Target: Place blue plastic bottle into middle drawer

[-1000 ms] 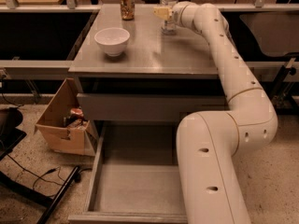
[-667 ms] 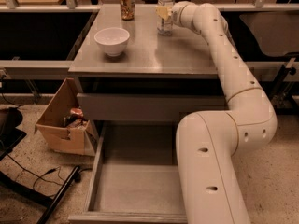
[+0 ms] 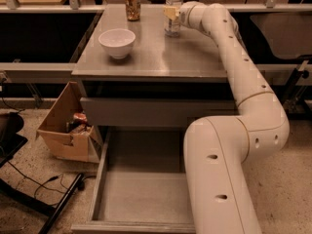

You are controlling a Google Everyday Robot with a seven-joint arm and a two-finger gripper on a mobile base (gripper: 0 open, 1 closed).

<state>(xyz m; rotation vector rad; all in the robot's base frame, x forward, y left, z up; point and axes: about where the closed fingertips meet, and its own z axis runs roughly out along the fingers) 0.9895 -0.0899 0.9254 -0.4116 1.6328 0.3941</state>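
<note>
The blue plastic bottle (image 3: 173, 21), clear with a white cap and pale label band, stands upright at the back of the grey cabinet top (image 3: 156, 57). My gripper (image 3: 170, 12) is at the bottle's middle, reaching in from the right at label height. The middle drawer (image 3: 141, 194) is pulled out low at the front, its flat grey floor bare. My white arm (image 3: 229, 179) covers the drawer's right part.
A white bowl (image 3: 117, 42) sits on the top at the left and a short patterned can (image 3: 132, 4) at the back. A shut drawer with a plain grey front (image 3: 146, 112) is above the open one. A cardboard box (image 3: 68, 128) and black chair legs (image 3: 53, 208) are on the floor at the left.
My gripper has closed on the bottle. The bottle has shifted slightly left; the bowl, can and drawer have not moved.
</note>
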